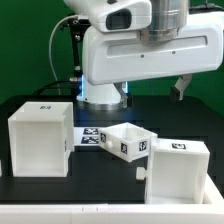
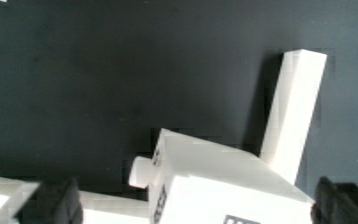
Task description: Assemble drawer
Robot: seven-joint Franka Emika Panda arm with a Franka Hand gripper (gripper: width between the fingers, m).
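Observation:
The drawer's big cube-like white casing [image 1: 40, 138] stands at the exterior view's left. A small open-topped white tray [image 1: 128, 142] with a tag sits in the middle. A second white drawer box [image 1: 176, 170] with a small knob stands at the front right, a tag on its top. My gripper [image 1: 180, 88] hangs high above that box, touching nothing. In the wrist view the gripper [image 2: 202, 205] is open, its dark fingers [image 2: 60, 200] wide apart. The knobbed white box [image 2: 220, 175] lies far below between them.
The marker board [image 1: 88, 136] lies flat between the casing and the small tray. A long white bar [image 2: 293, 100] runs across the black table in the wrist view beside the box. The arm's base [image 1: 100, 95] stands behind the parts.

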